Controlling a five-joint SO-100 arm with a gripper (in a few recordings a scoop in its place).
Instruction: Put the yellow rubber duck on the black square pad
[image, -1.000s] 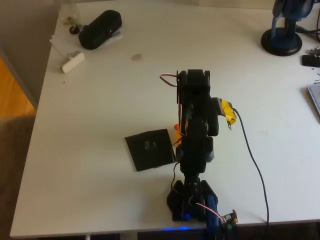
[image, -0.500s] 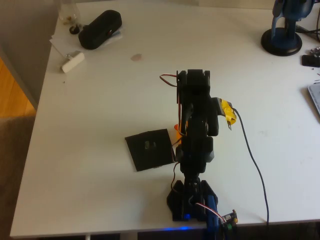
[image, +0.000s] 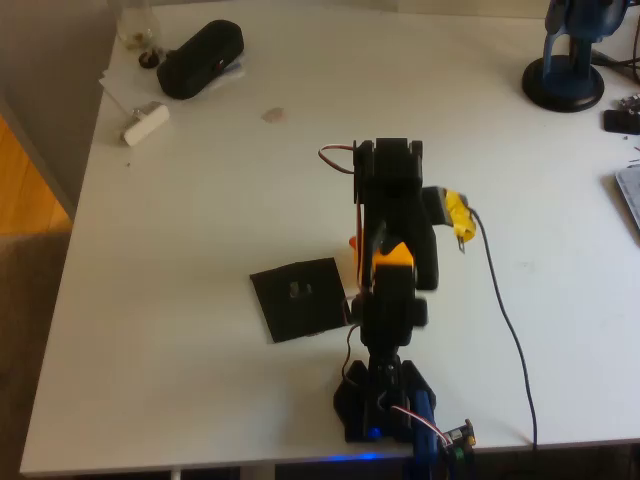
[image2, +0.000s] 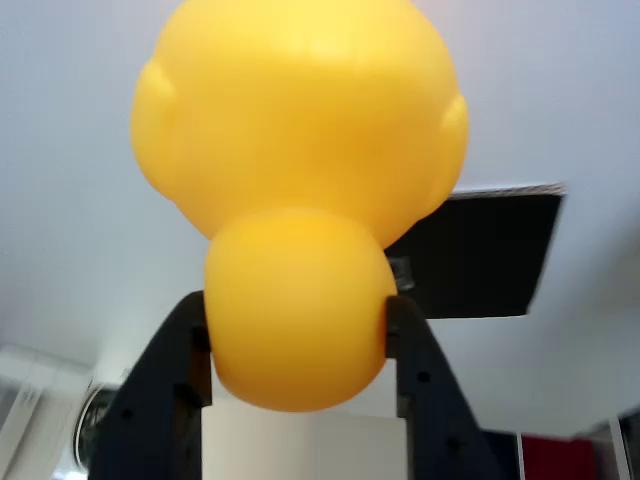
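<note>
lifted since earlier, the gripper (image2: 298, 335) clenches the rounded glossy yellow rubber duck (image2: 300, 190); the flat matte black square pad (image2: 480, 255) lies beyond, right.

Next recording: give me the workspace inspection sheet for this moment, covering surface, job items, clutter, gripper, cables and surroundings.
Surface: white table, faint brownish spot near the top.
Job items: yellow rubber duck held off the table; black square pad lies flat and bare, left of the arm in the overhead view.
Clutter: black oblong case, small white object, papers at the top-left corner; blue stand top right.
Gripper: gripper shut on the duck, one finger each side.
Cables: black cable runs down the table's right side.
Surroundings: wooden floor to the left.
</note>
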